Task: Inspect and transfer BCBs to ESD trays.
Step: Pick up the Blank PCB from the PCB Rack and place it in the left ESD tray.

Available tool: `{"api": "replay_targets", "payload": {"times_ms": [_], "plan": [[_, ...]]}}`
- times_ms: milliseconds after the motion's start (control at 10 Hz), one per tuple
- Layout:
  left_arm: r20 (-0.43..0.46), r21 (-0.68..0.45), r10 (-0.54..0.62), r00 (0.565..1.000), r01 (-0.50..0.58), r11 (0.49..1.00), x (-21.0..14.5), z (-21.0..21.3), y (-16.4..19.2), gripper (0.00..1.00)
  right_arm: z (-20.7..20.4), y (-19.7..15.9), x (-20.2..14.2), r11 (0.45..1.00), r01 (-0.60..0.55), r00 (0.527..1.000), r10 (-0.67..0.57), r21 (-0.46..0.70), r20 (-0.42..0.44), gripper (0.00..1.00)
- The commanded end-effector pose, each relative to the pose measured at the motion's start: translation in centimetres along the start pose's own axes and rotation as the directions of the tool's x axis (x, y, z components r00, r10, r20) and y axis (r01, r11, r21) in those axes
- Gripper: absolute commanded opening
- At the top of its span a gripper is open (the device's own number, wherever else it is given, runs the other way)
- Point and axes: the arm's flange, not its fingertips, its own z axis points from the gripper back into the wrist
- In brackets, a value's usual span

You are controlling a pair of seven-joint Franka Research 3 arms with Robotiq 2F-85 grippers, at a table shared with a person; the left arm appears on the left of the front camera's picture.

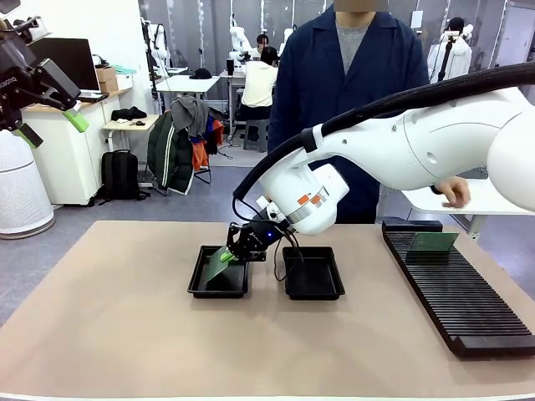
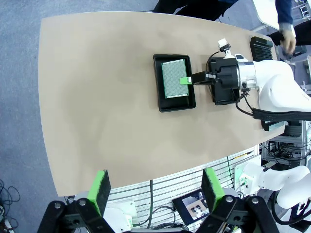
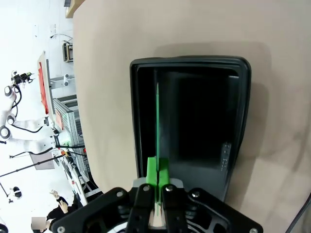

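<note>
Right gripper: your right gripper (image 1: pixel 232 251) is pinched shut on one long edge of a thin green rectangular circuit board (image 1: pixel 217 266), with a green pad pressed to each face.
Right arm pose: you see the white right arm reach in from the right, across the middle of the tan table (image 1: pixel 109 334). Its wrist angles down and to the left over the two trays.
Board: it hangs tilted inside the rim of the left shallow black plastic tray (image 1: pixel 196 282). From above it shows a pale, finely dotted face that covers most of the tray floor. You cannot tell whether its lower edge touches the floor.
Second tray: a matching black tray (image 1: pixel 313 274) sits just beside the first, on its right.
Left gripper: your left gripper (image 2: pixel 156 190) is spread wide and grips nothing.
Left arm pose: raised high at the left, well apart from the trays and looking down on the table.
Rack: a long black ribbed rack (image 1: pixel 468 309) lies at the table's right, with another green board (image 1: pixel 432 242) standing at its far end.
Person: stands at the far side in a dark coat, one hand (image 1: pixel 456 192) resting on a white side table.
</note>
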Motion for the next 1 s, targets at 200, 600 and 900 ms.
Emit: {"api": "replay_targets", "payload": {"times_ms": [200, 600, 900], "plan": [[-0.001, 0.001, 0.001, 1.000, -0.001, 1.000, 0.0, -0.1, 0.0, 1.00, -1.2, 0.6, 1.0, 0.999, 0.034, 0.999, -0.034, -0.043, 0.007, 0.02], [-0.001, 0.001, 0.001, 1.000, -0.001, 1.000, 0.0, -0.1, 0.0, 1.00, -0.5, 0.0, 0.5, 1.000, 0.015, 1.000, -0.015, -0.015, -0.004, 0.02], [-0.001, 0.001, 0.001, 1.000, -0.001, 1.000, 0.0, -0.1, 0.0, 1.00, -1.1, 1.2, 0.1, 0.997, 0.009, 1.000, -0.011, -0.075, -0.027, 0.02]]}}
